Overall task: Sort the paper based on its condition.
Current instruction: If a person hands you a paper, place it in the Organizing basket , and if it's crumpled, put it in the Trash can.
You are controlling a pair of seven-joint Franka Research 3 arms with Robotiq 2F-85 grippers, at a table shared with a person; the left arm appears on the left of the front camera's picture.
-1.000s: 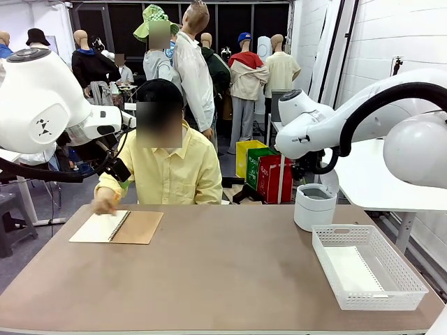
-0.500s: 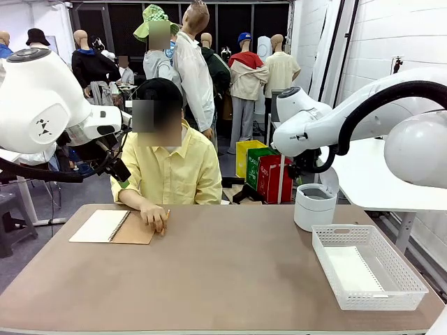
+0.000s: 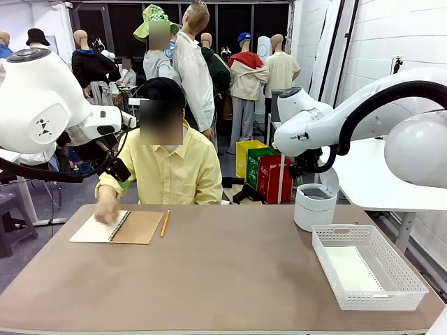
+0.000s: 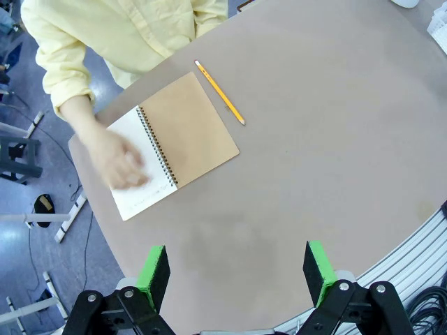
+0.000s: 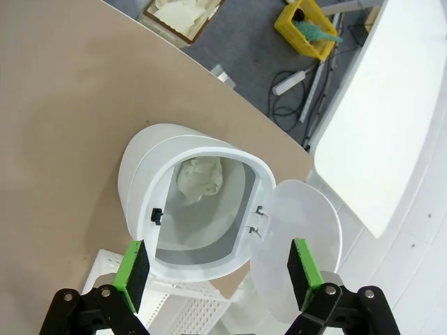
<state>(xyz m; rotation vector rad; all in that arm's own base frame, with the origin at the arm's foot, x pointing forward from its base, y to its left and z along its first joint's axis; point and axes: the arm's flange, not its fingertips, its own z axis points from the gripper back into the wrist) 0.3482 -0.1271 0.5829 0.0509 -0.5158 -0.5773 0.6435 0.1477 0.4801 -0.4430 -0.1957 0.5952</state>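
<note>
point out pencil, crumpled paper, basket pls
pencil (image 4: 219, 92), left wrist view, mid-shaft
crumpled paper (image 5: 200, 179), right wrist view, middle of the wad inside the bin
basket (image 3: 354, 300), front view, near wall

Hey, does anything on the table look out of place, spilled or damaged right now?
Nothing spilled or damaged. A crumpled paper wad lies inside the open white bin, a flat sheet in the mesh basket. A pencil lies loose beside the open notebook.

Bright, even overhead indoor light fills all three views, leaving only faint, soft shadows on the matte brown tabletop (image 3: 230, 272). The person's moving hand (image 4: 120, 162) is smeared by motion blur (wrist view especially). Both wide-angle wrist views bend straight lines near their edges.
</note>
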